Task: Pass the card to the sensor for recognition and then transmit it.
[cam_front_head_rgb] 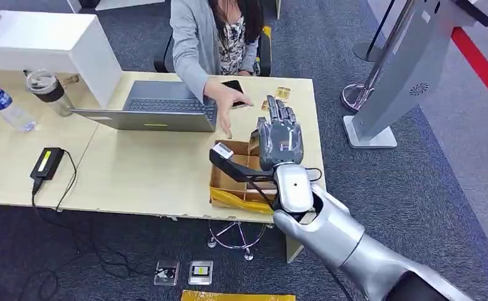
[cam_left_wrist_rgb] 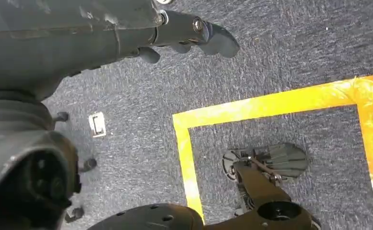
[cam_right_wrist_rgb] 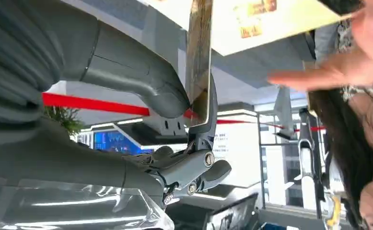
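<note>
My right hand is raised over the right end of the wooden table, fingers pointing up. It pinches a gold-toned card between thumb and a finger, seen edge-on in the right wrist view; in the head view a sliver of the card shows by the thumb. A black device with a white label sits just left of my wrist, over an open cardboard box. A person's hand reaches toward the card, fingers spread. My left hand hangs over the carpet, holding nothing.
The person sits behind an open laptop, a phone beside it. More gold cards lie near the table's far right corner. A bottle, a cup and a power adapter stand left. A grey kiosk stands on the right.
</note>
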`<state>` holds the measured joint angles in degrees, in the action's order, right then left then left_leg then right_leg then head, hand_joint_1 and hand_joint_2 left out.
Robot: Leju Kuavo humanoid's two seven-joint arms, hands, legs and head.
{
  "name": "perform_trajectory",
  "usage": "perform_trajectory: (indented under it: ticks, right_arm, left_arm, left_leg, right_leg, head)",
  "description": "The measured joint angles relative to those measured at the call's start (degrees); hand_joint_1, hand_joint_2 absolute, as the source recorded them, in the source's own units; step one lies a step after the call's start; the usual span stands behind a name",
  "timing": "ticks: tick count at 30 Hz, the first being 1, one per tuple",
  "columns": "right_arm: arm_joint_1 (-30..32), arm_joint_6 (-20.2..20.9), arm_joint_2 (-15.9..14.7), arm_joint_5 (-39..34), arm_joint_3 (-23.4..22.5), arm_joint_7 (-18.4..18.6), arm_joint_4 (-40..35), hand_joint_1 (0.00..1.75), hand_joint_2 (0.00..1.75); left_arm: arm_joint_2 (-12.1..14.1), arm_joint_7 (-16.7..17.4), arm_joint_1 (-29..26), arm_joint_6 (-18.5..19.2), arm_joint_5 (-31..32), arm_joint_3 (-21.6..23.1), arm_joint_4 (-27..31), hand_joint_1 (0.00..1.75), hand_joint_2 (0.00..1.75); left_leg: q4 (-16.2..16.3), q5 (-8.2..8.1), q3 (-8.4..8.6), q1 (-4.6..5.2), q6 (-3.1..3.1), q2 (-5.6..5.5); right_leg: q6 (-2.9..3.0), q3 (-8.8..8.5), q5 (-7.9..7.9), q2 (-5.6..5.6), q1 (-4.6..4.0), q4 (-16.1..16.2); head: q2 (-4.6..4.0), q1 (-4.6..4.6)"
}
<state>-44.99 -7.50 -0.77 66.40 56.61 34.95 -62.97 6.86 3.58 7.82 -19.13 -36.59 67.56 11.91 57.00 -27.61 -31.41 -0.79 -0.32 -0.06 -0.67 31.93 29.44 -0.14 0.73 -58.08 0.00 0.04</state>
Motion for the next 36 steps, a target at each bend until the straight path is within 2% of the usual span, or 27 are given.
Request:
perform_trajectory:
  ticks: [16, 17, 18, 19, 23, 26, 29, 36]
  right_arm:
    - [-3.0, 0.6, 2.6, 2.0, 0.0, -0.1, 3.9, 1.75, 1.75]
    - [-3.0, 0.6, 2.8, 2.2, 0.0, -0.2, 4.2, 0.61, 1.75]
    - [-3.0, 0.6, 3.0, 2.4, 0.0, -0.2, 4.4, 0.61, 1.75]
    - [-3.0, 0.6, 3.1, 2.7, 0.0, -0.2, 4.6, 0.00, 0.00]
    - [-3.0, 0.5, 3.8, 1.9, 0.0, -1.2, 5.2, 0.00, 0.00]
    - [-3.1, 3.8, 4.4, 0.6, 0.0, -2.5, 5.9, 0.00, 0.00]
    - [-3.1, 3.6, 5.1, -0.1, 0.1, -3.9, 6.6, 0.00, 0.00]
    - [-3.9, 3.3, 5.2, 0.9, 0.0, -3.1, 7.2, 0.00, 0.00]
  left_arm:
    - [0.0, 0.6, 1.1, 1.7, 1.0, 0.0, 0.0, 0.00, 0.00]
    - [0.0, 0.6, 1.1, 1.7, 1.0, 0.0, 0.0, 0.00, 0.00]
    - [-0.1, 0.6, 1.2, 1.7, 1.0, 0.0, 0.0, 0.00, 0.00]
    - [-0.1, 0.6, 1.1, 1.7, 1.0, 0.0, 0.0, 0.00, 0.00]
    - [-0.1, 0.6, 1.1, 1.7, 1.2, 0.0, 0.0, 0.00, 0.00]
    - [-0.1, 0.6, 1.2, 1.9, 1.5, 0.0, 0.0, 0.00, 0.00]
    - [-0.1, 0.6, 1.2, 1.9, 1.6, 0.0, 0.0, 0.00, 0.00]
    - [-0.1, 0.6, 1.0, 1.4, 1.3, 0.0, 0.0, 0.00, 0.00]
  left_leg:
    - [0.0, 0.00, 0.00, 0.00, 0.00, 0.00]
    - [0.0, 0.00, 0.00, 0.00, 0.00, 0.00]
    - [0.0, 0.01, 0.00, 0.00, -0.01, 0.00]
    - [0.0, 0.01, 0.00, 0.00, -0.01, 0.00]
    - [0.0, 0.01, 0.00, 0.00, -0.01, 0.00]
    - [0.0, 0.01, 0.00, 0.00, -0.01, 0.00]
    - [0.0, 0.01, 0.00, 0.00, -0.01, 0.00]
    - [0.0, 0.01, 0.02, 0.00, -0.01, 0.01]
  right_leg:
    - [0.00, 0.00, 0.00, 0.01, 0.00, 0.0]
    - [0.00, 0.00, 0.00, 0.01, 0.00, 0.0]
    - [0.00, 0.00, 0.00, 0.01, 0.00, 0.0]
    - [0.00, 0.00, 0.00, 0.01, 0.00, 0.0]
    - [0.00, 0.00, 0.00, 0.01, 0.00, 0.0]
    - [0.00, 0.00, 0.00, 0.01, 0.00, 0.0]
    - [0.00, 0.00, 0.00, 0.01, 0.00, 0.0]
    - [0.00, 0.01, 0.00, 0.02, 0.00, 0.0]
  head:
    - [0.00, 0.00]
    - [0.00, 0.00]
    - [0.00, 0.00]
    - [0.00, 0.00]
    - [0.00, 0.00]
    - [0.00, 0.02]
    - [0.00, 0.00]
    - [0.00, -0.02]
